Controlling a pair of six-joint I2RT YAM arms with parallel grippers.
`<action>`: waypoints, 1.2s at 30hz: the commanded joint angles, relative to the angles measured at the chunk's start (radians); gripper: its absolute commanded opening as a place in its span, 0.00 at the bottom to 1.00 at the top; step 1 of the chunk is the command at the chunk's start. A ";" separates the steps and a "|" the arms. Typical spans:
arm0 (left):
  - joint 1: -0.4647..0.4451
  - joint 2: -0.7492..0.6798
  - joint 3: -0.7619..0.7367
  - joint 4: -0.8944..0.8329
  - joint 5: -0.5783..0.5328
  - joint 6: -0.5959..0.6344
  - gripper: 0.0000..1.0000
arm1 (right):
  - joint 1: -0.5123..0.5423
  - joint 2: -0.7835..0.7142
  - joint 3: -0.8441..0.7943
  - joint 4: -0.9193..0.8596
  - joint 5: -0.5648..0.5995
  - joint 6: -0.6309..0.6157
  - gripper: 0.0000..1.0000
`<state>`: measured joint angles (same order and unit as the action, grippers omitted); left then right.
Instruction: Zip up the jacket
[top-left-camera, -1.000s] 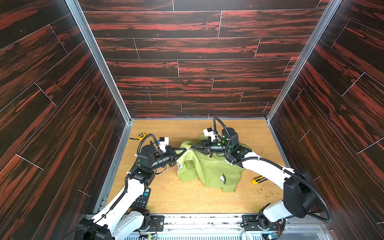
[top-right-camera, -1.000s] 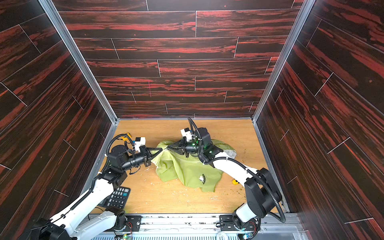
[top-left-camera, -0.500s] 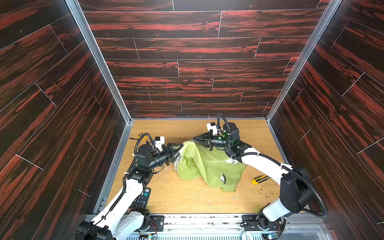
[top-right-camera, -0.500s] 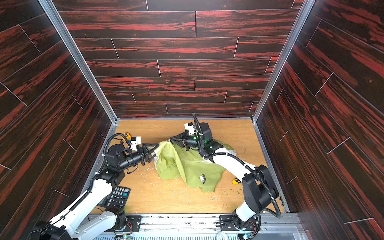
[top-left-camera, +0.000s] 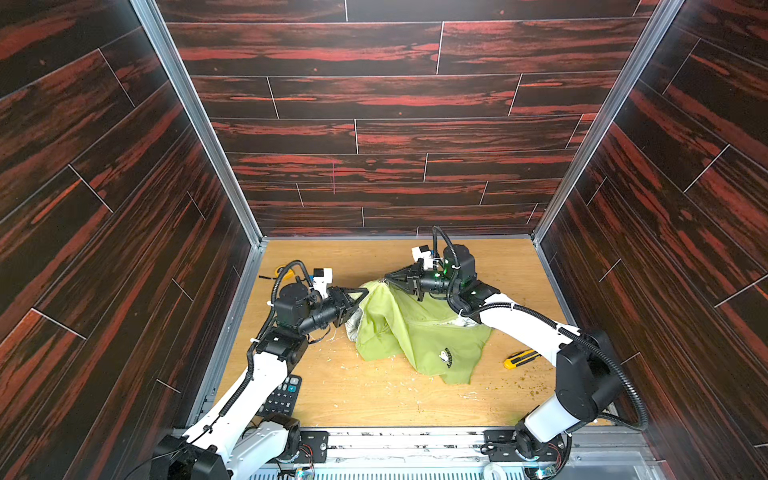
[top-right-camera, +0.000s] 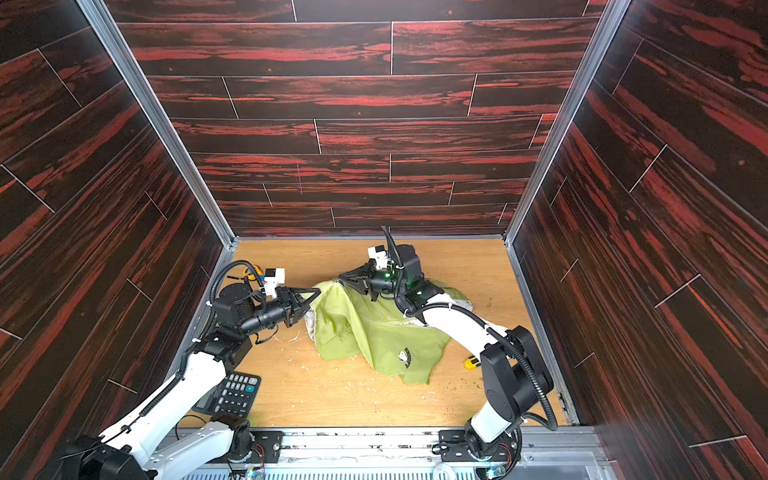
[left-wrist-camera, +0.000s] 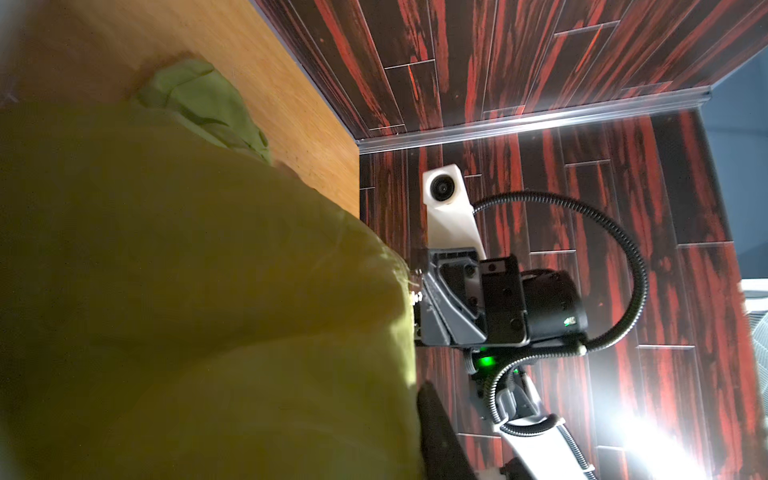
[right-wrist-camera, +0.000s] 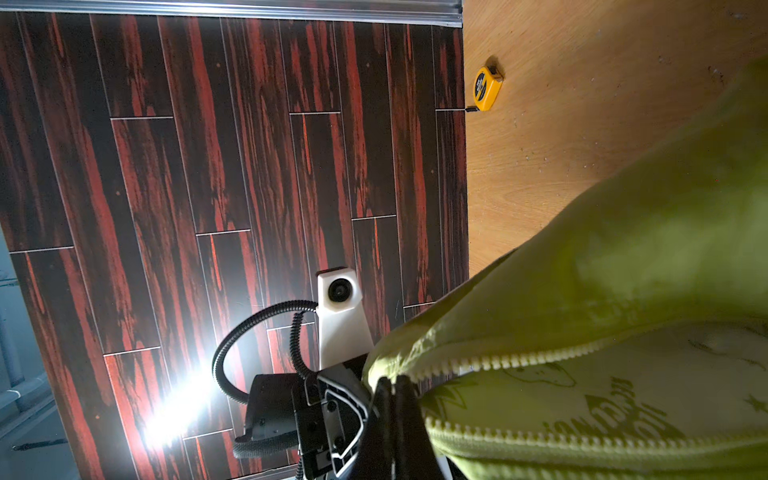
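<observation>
Lime-green jacket pinched by right claw, left claw closing on it; fabric blocks left wrist view.

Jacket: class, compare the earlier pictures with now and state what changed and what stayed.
The left gripper opened, released the jacket edge, and is now closing on it again. The right gripper, shut on the jacket throughout, raised its hold toward the back wall, tenting the cloth. The calculator, knife and tape measure stayed put.

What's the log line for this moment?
left hand: closing on jacket edge | right hand: shut on jacket by zipper | zipper: open | jacket: top edge lifted
</observation>
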<state>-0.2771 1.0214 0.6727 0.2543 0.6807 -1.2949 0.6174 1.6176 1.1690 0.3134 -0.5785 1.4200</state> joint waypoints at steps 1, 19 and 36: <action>-0.004 -0.018 0.029 -0.030 -0.006 0.029 0.00 | 0.002 0.027 0.039 -0.018 0.018 -0.015 0.00; 0.088 -0.140 0.011 -0.276 -0.141 0.130 0.00 | -0.051 -0.051 0.080 -0.380 0.151 -0.272 0.00; 0.107 -0.143 0.059 -0.813 -0.483 0.359 0.00 | -0.201 -0.122 0.199 -0.783 0.288 -0.575 0.00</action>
<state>-0.1886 0.8886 0.7109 -0.4355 0.3119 -0.9802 0.4652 1.5505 1.3354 -0.3794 -0.3656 0.9234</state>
